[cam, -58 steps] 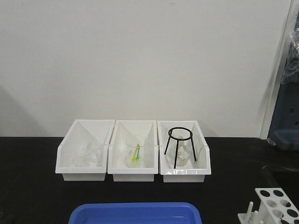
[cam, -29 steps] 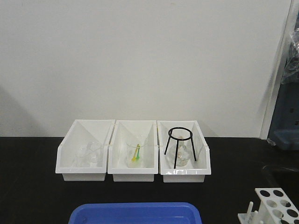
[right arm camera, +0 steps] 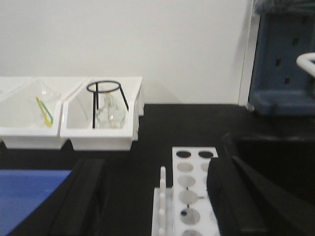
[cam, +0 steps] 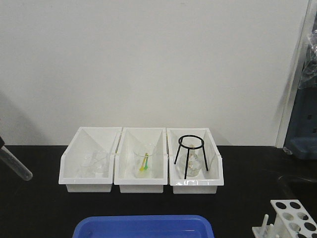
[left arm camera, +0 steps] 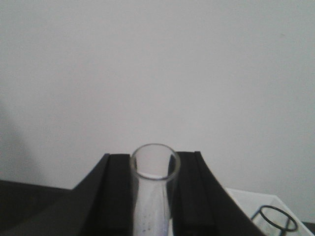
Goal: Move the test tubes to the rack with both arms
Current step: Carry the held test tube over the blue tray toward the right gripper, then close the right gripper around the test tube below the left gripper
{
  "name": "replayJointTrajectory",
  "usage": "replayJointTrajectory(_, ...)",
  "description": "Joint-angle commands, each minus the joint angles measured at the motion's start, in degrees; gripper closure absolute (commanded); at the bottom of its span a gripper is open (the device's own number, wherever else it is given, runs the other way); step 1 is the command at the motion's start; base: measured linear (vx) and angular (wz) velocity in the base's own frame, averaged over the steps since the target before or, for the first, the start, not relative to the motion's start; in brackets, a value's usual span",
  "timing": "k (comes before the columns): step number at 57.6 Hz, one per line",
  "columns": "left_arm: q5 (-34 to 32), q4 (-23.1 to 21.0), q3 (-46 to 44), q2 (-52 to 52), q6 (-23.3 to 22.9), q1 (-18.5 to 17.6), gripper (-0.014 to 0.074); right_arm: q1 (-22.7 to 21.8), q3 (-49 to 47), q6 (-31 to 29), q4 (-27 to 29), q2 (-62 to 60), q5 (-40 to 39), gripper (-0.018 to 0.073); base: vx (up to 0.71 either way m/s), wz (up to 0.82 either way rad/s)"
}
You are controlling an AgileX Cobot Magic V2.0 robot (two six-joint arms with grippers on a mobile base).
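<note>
A clear test tube [left arm camera: 154, 169] stands clamped between the black fingers [left arm camera: 115, 196] of my left gripper [left arm camera: 155, 199], its open mouth toward the camera. The same test tube [cam: 16, 166] pokes into the front view at the far left edge, slanting down to the right above the black table. The white rack [cam: 292, 214] sits at the table's front right corner. In the right wrist view the rack [right arm camera: 193, 189] lies between the spread fingers of my right gripper [right arm camera: 157, 201], which is open and holds nothing.
Three white bins [cam: 141, 186] stand in a row at the back; they hold beakers, a beaker with a yellow-green stick, and a black tripod stand [cam: 190, 154]. A blue tray [cam: 143, 226] sits at the front edge. A dark blue unit [cam: 303, 124] stands at the right.
The test tube has come into the front view at the left edge; it did not show there before. Bins, tray and rack have not moved.
</note>
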Motion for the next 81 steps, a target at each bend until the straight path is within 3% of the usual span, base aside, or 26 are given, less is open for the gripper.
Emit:
replayJointTrajectory(1,-4.67,7.38,-2.16,1.44,-9.44,-1.98,0.0595,0.15,-4.13,-1.45,-0.20,3.67,4.20,0.0062,0.00,0.00)
replayJointTrajectory(9,-11.67,16.76,-2.18,7.44,-20.67,-6.90,0.0595,0.15,-10.27,-10.95,2.06,11.23,10.20,0.0062,0.00,0.00)
replayJointTrajectory(13,-16.47,20.19,-2.78,11.39,-25.37,-9.00,0.0595,0.15,-13.81,-18.75,7.60,15.53,12.00,0.0062,0.00,0.00)
replayJointTrajectory(21,-24.71,25.37,-5.40,19.53,-31.81,-11.72,0.0595,0.15,-20.99,-40.00,27.11,24.52,19.41,0.0062,0.00,0.00)
replayJointTrajectory(26,-27.67,27.08,-7.13,23.65,-34.21,-12.71,0.0595,0.15,-24.06,-51.76,38.36,29.09,20.17,0.0062,0.00,0.00)
replayJointTrajectory(30,-28.83,28.29,-8.36,26.14,-35.99,-13.57,0.0595,0.15,-26.56,-58.62,45.17,32.17,20.17,0.0062,0.00,0.00)
replayJointTrajectory(35,-29.96,29.21,-9.32,28.14,-36.09,-14.49,0.0595,1.39,-29.15,-62.43,49.36,35.18,20.45,0.0069,0.00,0.00)
replayJointTrajectory(42,-30.17,30.66,-10.08,29.30,-36.09,-15.58,0.0595,8.27,-32.67,-62.07,47.42,39.77,18.68,0.0087,0.00,0.00)
replayJointTrajectory(48,-30.03,31.70,-10.08,29.30,-36.88,-16.03,0.0595,15.99,-35.73,-58.18,42.87,44.30,12.49,0.0088,0.00,0.00)
replayJointTrajectory(53,-30.91,31.70,-10.08,29.30,-42.08,-16.02,0.0595,21.43,-39.50,-53.96,38.75,48.60,11.49,0.0088,0.00,0.00)
replayJointTrajectory(59,-32.58,32.58,-10.08,29.30,-45.20,-15.96,0.0595,26.08,-43.85,-49.48,31.22,53.15,11.49,0.0088,0.00,0.00)
replayJointTrajectory(65,-33.52,34.14,-10.08,29.30,-49.61,-15.96,0.0595,28.61,-47.90,-43.69,25.03,56.55,11.62,0.0088,0.00,0.00)
replayJointTrajectory(70,-33.52,37.11,-10.08,29.30,-49.93,-15.96,0.0595,29.41,-51.17,-39.40,20.67,59.04,13.07,0.0088,0.00,0.00)
replayJointTrajectory(81,-33.58,41.69,-10.08,29.30,-49.93,-15.96,0.0595,29.41,-56.60,-35.89,19.34,63.58,16.06,0.0088,0.00,0.00)
